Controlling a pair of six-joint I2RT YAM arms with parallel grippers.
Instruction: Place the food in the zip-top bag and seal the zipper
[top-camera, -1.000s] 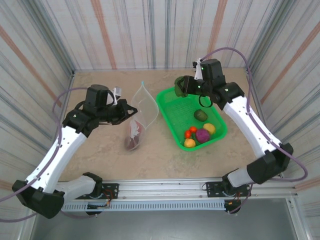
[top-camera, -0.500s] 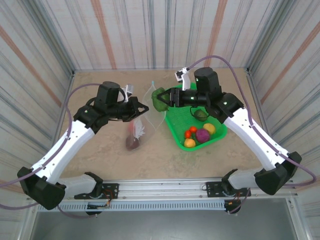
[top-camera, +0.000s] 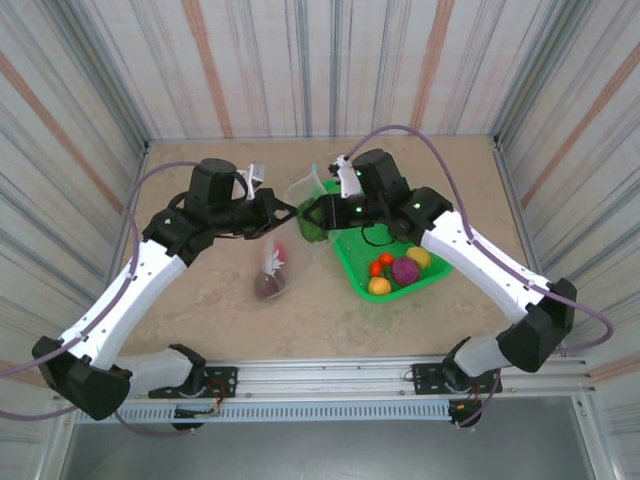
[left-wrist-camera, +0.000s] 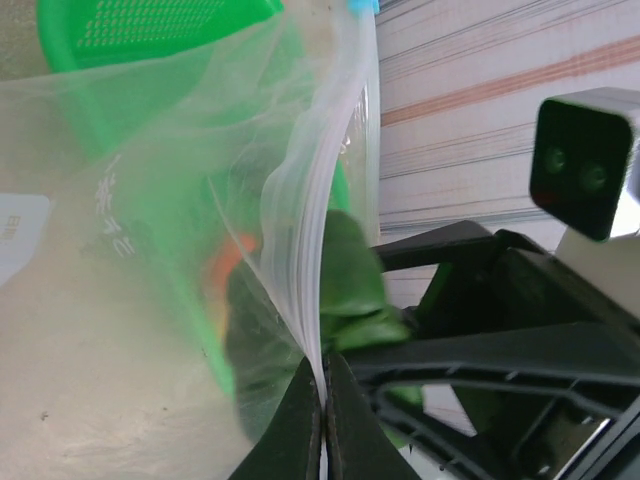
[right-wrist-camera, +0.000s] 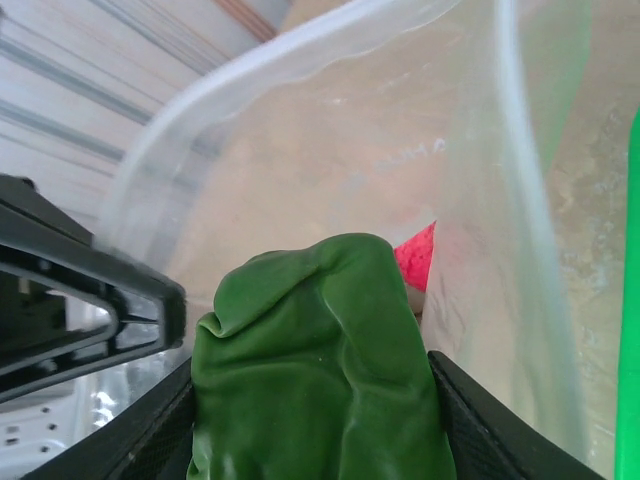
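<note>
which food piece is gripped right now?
The green leafy piece, clamped in the right gripper at the zip-top bag mouth. The rest lie in the basket or inside the bag.

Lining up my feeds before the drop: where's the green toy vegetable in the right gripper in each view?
Top external: green vegetable at centre, beside the mouth of the zip-top bag.
Left wrist: right of centre, just right of the zipper.
Right wrist: bottom centre, before the open mouth.
Shared landmark: the zipper.

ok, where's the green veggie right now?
Top view, centre: the green veggie is clamped in the right end effector at the open mouth of the zip-top bag, which the left end effector holds up, just left of the green basket.
</note>
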